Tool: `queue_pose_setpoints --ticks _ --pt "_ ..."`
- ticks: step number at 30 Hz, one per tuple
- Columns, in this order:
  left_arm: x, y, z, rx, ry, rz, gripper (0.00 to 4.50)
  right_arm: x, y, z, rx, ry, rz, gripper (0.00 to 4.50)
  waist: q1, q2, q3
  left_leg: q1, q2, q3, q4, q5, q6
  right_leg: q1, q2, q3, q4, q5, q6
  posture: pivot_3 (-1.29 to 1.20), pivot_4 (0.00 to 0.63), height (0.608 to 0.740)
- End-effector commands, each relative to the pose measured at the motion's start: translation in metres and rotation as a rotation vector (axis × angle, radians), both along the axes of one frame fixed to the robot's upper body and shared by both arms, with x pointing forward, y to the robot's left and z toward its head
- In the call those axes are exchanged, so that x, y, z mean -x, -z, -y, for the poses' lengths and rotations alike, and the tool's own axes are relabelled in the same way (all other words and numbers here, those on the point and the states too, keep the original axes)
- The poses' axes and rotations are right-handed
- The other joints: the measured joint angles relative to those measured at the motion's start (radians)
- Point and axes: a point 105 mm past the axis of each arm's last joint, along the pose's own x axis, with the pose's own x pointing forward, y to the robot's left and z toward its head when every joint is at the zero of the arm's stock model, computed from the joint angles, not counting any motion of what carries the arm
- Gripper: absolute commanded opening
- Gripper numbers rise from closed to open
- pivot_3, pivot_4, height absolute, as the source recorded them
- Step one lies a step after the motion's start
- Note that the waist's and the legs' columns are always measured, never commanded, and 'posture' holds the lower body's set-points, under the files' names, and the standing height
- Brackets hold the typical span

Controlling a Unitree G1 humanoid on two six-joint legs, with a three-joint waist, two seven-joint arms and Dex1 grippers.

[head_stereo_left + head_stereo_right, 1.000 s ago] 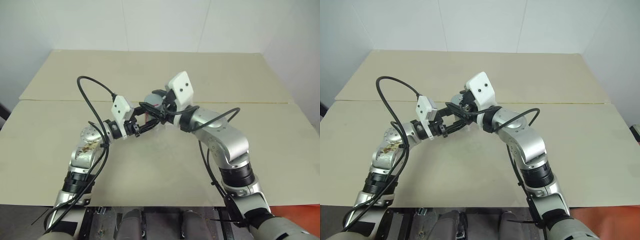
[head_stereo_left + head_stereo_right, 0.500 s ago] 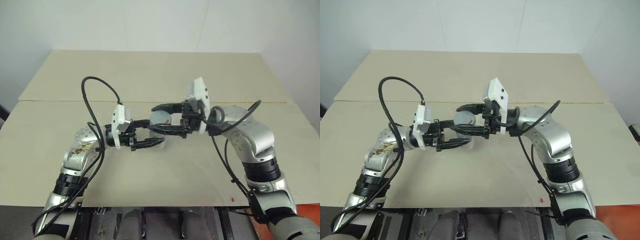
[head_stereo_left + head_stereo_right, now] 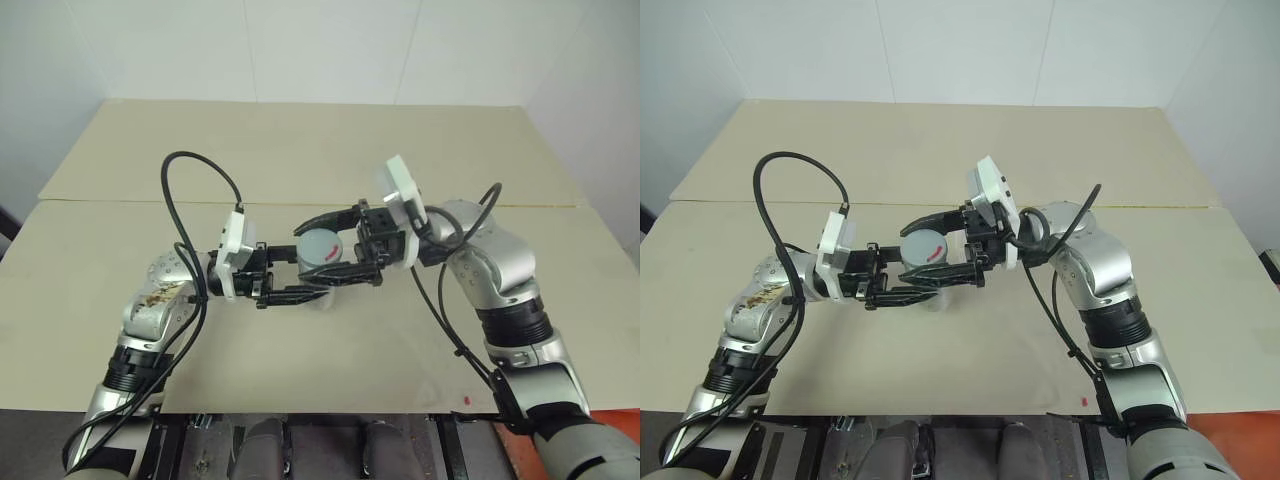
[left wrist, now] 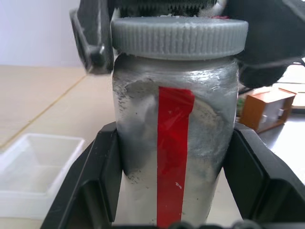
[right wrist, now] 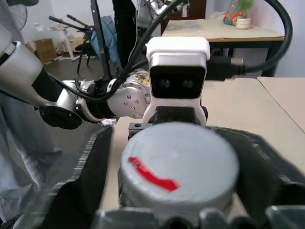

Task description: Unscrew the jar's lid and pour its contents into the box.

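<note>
From the head views, the jar (image 3: 312, 262) hangs in the air above the worktop (image 3: 320, 330), standing roughly upright between the two arms. The left gripper (image 3: 300, 275) pinches its body. Its long axis runs up and down, and the lid (image 3: 319, 246) points up. The right gripper (image 3: 330, 245) reaches in from the right, fingers spread on either side of the lid.

In the left wrist view, the black fingers (image 4: 90, 186) press both sides of the jar (image 4: 174, 157), its red stripe running lengthwise, the grey lid (image 4: 179, 37) at the top. The box (image 4: 35, 174) sits on the worktop beyond.

In the right wrist view, the lid (image 5: 178, 164) faces the camera between wide-apart fingers (image 5: 93, 167).
</note>
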Motion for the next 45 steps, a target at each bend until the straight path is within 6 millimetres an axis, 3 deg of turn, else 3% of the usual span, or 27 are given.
queue_pose_setpoints --ticks 1,10,14,20,27,41,45 --pt "-0.002 -0.012 -0.004 0.016 -0.036 0.065 2.70 -0.004 -0.009 0.008 -0.027 0.083 0.042 4.46 0.001 0.000 0.000 0.000 0.000 0.000 0.000 0.000 0.000 0.000 0.000 0.000 0.000 0.000 0.000 0.00 0.150 0.740" --pt "-0.031 -0.007 -0.024 0.036 -0.339 0.067 2.70 -0.023 -0.018 0.031 -0.127 0.471 0.101 4.46 0.001 0.000 0.000 0.000 0.000 0.000 0.000 0.000 -0.001 0.000 0.000 0.000 0.000 0.000 0.000 0.00 0.150 0.740" --pt "-0.048 0.000 -0.020 0.063 -0.511 0.050 2.70 -0.024 -0.029 0.023 -0.187 0.560 0.089 4.46 0.001 0.000 0.000 0.000 0.000 0.000 0.000 0.001 -0.001 0.000 0.000 0.000 0.001 0.000 0.000 0.00 0.150 0.740" --pt "-0.063 -0.003 -0.011 0.112 -0.657 0.044 2.70 -0.038 -0.023 -0.001 -0.168 0.731 0.076 4.46 0.000 0.000 0.000 0.000 0.000 0.000 0.000 0.001 -0.001 -0.001 0.000 0.000 0.001 0.000 0.000 0.00 0.150 0.740" --pt "-0.061 -0.004 -0.002 0.121 -0.642 0.053 2.70 -0.059 -0.020 -0.013 -0.142 0.848 0.068 4.46 0.000 0.000 0.000 0.000 0.000 0.000 0.000 0.001 -0.002 -0.001 0.000 0.001 0.003 0.000 0.000 0.00 0.150 0.740" --pt "-0.055 -0.003 0.000 0.119 -0.618 0.053 2.70 -0.065 -0.020 -0.019 -0.136 0.842 0.053 4.46 -0.002 0.000 0.000 0.000 0.000 0.000 -0.001 0.001 -0.002 -0.001 0.000 0.000 0.002 0.000 0.000 0.00 0.150 0.740" --pt "-0.053 -0.003 0.000 0.112 -0.601 0.053 2.70 -0.064 -0.021 -0.020 -0.142 0.841 0.059 3.58 -0.002 0.000 0.000 0.000 0.000 0.000 -0.001 0.001 -0.002 -0.001 0.000 0.000 0.002 0.000 0.000 0.00 0.150 0.740"
